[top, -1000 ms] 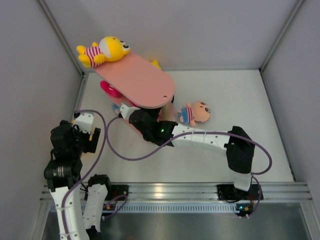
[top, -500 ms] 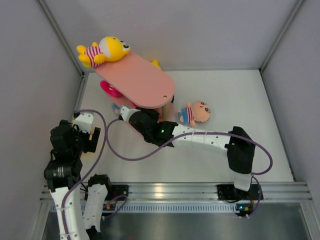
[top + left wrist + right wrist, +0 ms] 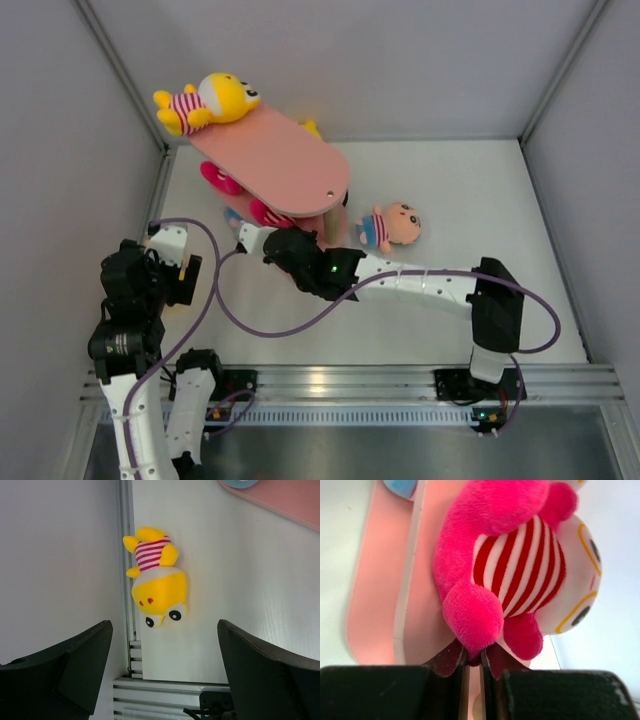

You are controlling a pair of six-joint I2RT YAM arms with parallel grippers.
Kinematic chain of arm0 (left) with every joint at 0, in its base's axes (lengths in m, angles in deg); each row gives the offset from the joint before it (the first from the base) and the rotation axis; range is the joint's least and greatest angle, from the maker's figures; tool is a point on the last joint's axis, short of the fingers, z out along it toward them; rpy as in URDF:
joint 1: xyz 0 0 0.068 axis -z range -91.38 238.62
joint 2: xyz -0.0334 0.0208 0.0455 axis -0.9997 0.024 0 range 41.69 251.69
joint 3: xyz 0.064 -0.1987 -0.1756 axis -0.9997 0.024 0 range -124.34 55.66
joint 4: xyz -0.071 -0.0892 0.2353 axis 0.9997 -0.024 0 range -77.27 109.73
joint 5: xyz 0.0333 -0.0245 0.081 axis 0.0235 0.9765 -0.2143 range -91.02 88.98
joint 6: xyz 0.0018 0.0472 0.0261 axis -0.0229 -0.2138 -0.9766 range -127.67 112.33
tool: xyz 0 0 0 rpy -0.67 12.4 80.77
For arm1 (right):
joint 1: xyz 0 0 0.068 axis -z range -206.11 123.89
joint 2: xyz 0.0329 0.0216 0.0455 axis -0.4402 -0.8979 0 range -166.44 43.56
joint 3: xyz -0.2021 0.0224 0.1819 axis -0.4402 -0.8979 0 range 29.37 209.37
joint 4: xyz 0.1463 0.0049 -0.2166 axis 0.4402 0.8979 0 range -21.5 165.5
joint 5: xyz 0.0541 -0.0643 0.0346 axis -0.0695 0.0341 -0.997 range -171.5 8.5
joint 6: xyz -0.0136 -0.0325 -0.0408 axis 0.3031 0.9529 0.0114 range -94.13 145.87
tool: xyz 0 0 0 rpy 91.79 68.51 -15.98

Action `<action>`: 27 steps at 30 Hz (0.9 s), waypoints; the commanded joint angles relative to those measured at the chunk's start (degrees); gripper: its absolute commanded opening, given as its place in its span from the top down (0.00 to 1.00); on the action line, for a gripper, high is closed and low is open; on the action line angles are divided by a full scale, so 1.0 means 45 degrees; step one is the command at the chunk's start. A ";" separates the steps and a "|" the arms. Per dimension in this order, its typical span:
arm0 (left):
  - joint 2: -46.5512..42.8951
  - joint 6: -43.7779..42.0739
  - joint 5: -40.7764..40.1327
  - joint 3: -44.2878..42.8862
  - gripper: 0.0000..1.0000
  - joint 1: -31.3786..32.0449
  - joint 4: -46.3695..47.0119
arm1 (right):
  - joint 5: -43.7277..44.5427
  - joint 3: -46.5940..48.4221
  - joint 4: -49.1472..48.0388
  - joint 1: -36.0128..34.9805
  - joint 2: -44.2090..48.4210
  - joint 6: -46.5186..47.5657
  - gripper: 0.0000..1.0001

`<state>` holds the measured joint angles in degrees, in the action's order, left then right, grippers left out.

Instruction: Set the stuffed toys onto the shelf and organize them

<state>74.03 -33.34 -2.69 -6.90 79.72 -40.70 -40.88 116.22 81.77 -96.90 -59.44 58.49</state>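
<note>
My right gripper (image 3: 474, 655) is shut on one foot of a pink stuffed toy (image 3: 520, 570) with a red-striped shirt, which lies against a pink board of the shelf (image 3: 375, 595). From above, the right gripper (image 3: 258, 238) sits at the near edge of the shelf (image 3: 275, 160), and parts of the pink toy (image 3: 268, 212) show under the top board. A yellow toy (image 3: 212, 100) lies at the top board's far left end. A beige-headed, blue-shirted toy (image 3: 395, 225) lies on the table right of the shelf. My left gripper (image 3: 164, 627) is open, with another yellow toy (image 3: 157, 580) on the table beyond it.
Grey walls close in the table on the left, right and back. An aluminium rail (image 3: 125, 555) runs along the left wall beside the yellow toy. A purple cable (image 3: 250, 305) loops over the table between the arms. A blue thing (image 3: 240, 482) shows at the shelf's edge.
The right gripper has shut on the pink toy's foot and drawn back toward the near side; more pink now shows under the top board. The left arm has not moved.
</note>
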 commanded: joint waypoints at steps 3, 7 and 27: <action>-0.0213 -0.0057 0.0313 -0.0061 0.08 0.0007 0.0693 | -0.0609 0.0094 -0.0393 -0.0345 0.0897 0.0212 0.95; -0.0233 -0.0057 0.0313 -0.0061 0.08 0.0007 0.0693 | -0.0590 0.0134 -0.0295 -0.0345 0.0780 0.0076 0.83; 0.0918 0.0177 -0.0252 0.1382 0.08 0.0007 0.0945 | -0.0296 0.0426 0.0388 -0.0794 0.1443 -0.0354 0.27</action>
<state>76.17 -33.28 -2.43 -2.10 79.72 -40.17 -42.65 115.68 82.95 -99.72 -56.82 58.12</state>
